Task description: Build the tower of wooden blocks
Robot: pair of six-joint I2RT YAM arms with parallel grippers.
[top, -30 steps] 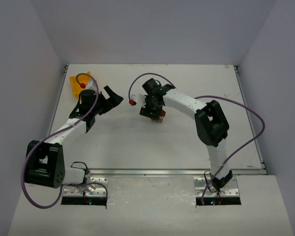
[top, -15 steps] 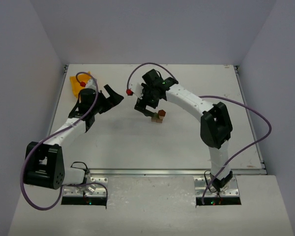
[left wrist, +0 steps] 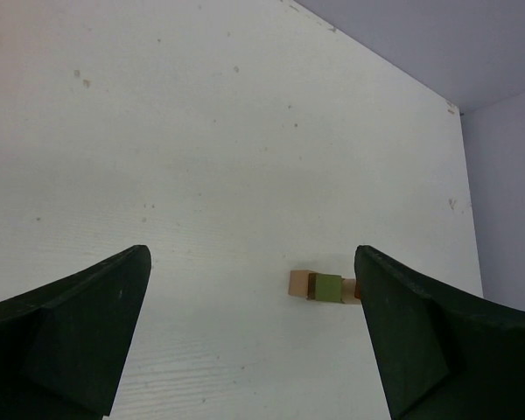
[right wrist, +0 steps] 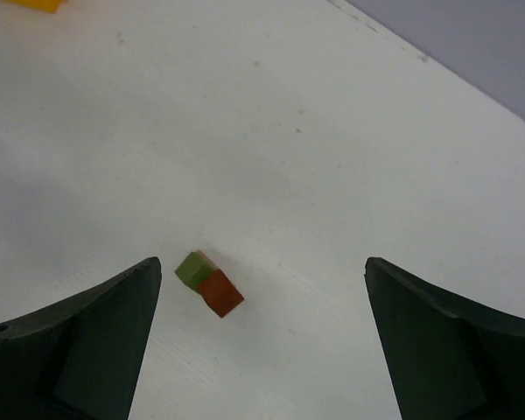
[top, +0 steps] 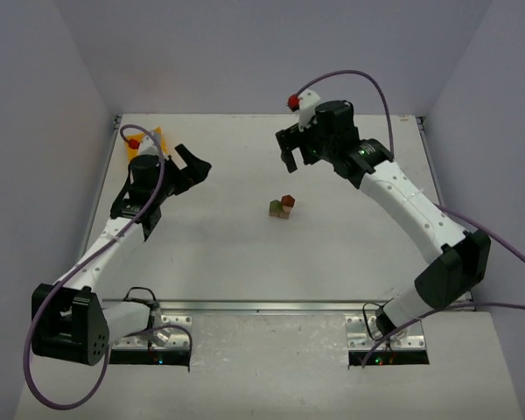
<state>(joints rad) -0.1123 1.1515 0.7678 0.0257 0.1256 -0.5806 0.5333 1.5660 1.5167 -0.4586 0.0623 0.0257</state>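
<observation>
Right end effector point(top: 296, 156) spread wide, empty, raised over the far side of the surface point(top: 332, 254). Left end effector point(top: 190, 161) likewise wide apart, gripping nothing, at far left. Wood block tower point(top: 282, 206) mid-surface between them, apart from both, olive-green and dark red pieces touching.

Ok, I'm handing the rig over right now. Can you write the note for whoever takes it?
Left claw: open, empty, over the far left of the table, near the yellow bin.
Right claw: open, empty, raised beyond the block tower, not touching it.
Tower: mid-table, clear of both claws; green and dark red blocks show on tan ones.
Done: a small stack stands on its own.
Left: no loose blocks show on the table, and the bin's inside can't be seen. Check the bin; if it holds more blocks, add them, otherwise the build looks finished.
</observation>
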